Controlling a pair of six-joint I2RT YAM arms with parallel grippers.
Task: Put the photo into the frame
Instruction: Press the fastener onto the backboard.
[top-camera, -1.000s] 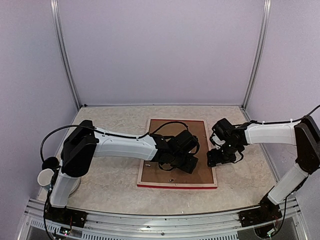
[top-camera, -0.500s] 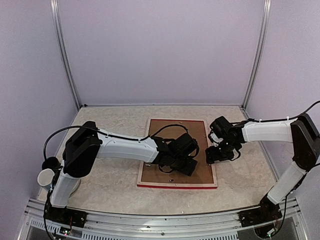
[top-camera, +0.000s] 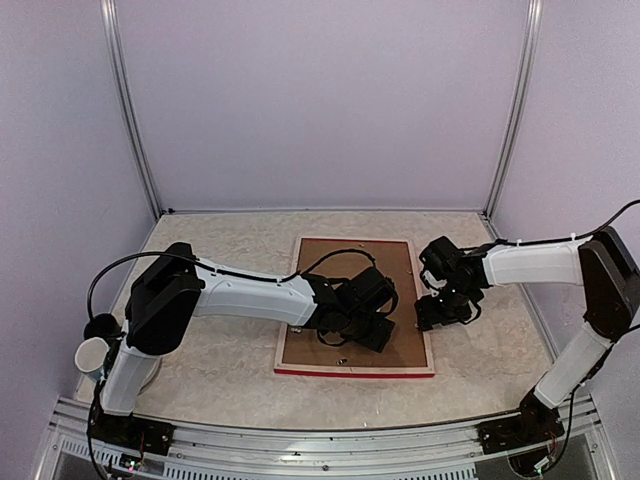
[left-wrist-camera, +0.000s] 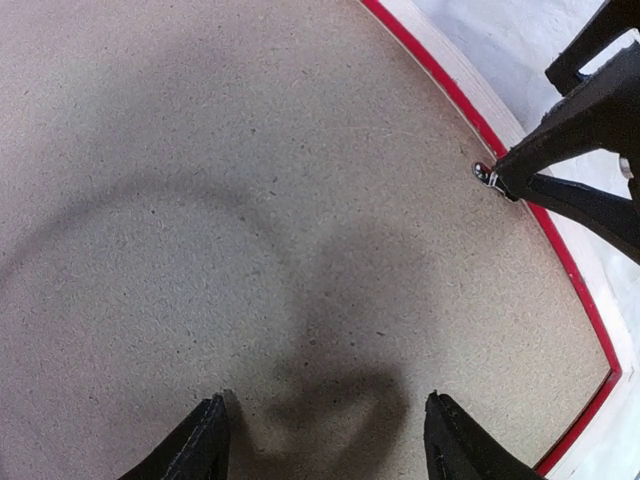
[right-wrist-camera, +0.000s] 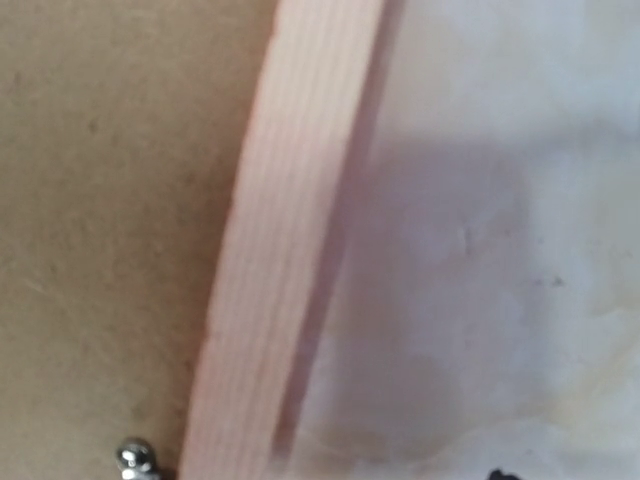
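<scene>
One frame (right-wrist-camera: 290, 230), blurred, right claw (left-wrist-camera: 503, 178) grip unclear

frame (top-camera: 350, 372) flat on pale marbled table (top-camera: 220, 350)

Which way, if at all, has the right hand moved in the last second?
Yes, barely: the right hand edged slightly left, further over the frame's right edge.

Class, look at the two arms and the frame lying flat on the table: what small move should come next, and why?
Probably the right gripper should nudge the small metal clip inward over the brown board. The board already lies inside the frame, the open left gripper hovers low above it, and the right gripper's tip sits at that clip on the frame's right edge.
</scene>
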